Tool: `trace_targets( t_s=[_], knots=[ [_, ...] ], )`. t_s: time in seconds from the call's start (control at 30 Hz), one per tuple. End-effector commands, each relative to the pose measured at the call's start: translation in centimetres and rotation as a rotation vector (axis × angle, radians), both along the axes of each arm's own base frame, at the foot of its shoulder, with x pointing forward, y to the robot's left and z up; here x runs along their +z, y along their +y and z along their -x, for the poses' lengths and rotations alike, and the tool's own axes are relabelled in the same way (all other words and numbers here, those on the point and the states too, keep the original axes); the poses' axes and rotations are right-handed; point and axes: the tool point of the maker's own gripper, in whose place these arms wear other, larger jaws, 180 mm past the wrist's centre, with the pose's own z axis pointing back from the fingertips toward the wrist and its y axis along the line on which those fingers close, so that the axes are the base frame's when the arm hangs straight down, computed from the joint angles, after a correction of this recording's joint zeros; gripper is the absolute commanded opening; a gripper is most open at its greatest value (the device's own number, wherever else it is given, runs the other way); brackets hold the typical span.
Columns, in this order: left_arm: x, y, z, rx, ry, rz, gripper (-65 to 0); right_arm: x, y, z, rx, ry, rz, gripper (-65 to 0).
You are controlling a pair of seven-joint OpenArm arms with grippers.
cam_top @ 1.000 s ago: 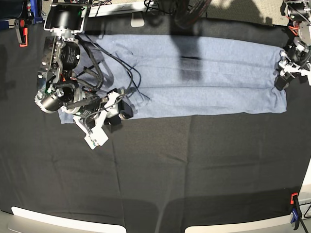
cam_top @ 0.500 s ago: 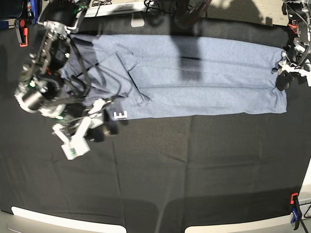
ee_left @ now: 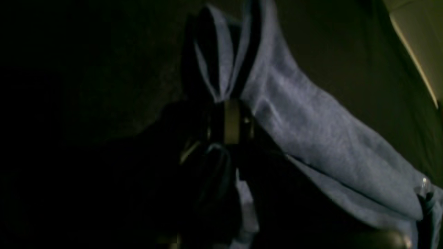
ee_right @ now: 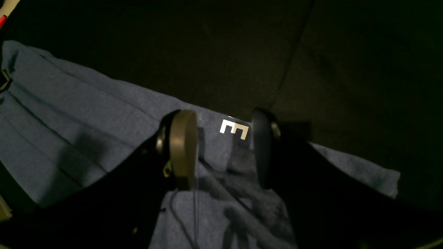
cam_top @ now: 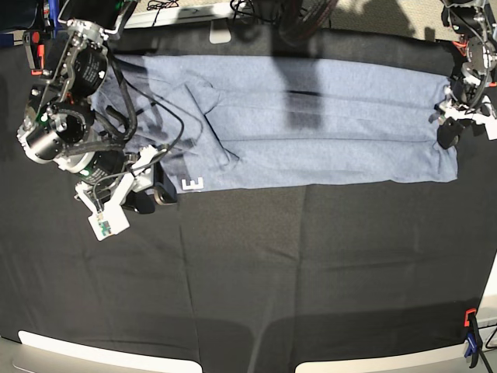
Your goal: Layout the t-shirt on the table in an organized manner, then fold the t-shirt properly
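Across the desk's [cam_top: 248,280] far half lies the shirt [cam_top: 311,124], folded lengthwise. Right gripper [ee_right: 221,148], spread and empty, has let go and backed off, exposing a white letter [cam_top: 191,184]. Left gripper [ee_left: 230,121] stays pinched on the opposite end.

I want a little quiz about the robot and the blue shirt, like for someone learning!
1. True or false: the light blue-grey heathered cotton t-shirt lies in a long band on the table with the matte black cloth.
2. Which gripper is pinching shirt fabric? A) left gripper B) right gripper
3. Fill in: the white printed letter showing at the shirt's edge is ___.

Key: 1 true; 2 A; 3 E.
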Motion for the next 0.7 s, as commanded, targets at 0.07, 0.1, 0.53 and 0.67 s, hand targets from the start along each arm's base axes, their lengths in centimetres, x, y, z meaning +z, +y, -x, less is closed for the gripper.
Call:
trace_targets(
  t_s=[0.07, 0.1, 0.53, 0.67],
  knots=[
    [1.2, 0.8, -0.6, 0.002, -0.039, -0.022, -65.0, 1.6, 0.2, -0.6, 0.011, -0.06, -0.01, -39.5],
    [1.4, 1.0, -0.7, 0.01, -0.05, -0.024, -65.0, 1.6, 0.2, -0.6, 0.011, -0.06, -0.01, -39.5],
    [5.8, 3.7, -0.6, 0.066, -0.152, -0.102, -65.0, 3.7, 1.0, 2.2, 0.036, -0.129, 0.056, -39.6],
    [7.4, 2.0, 0.4, 0.037, -0.186, -0.032, -65.0, 3.5, 0.7, 2.4, 0.025, -0.12, 0.062, -39.6]
  ],
)
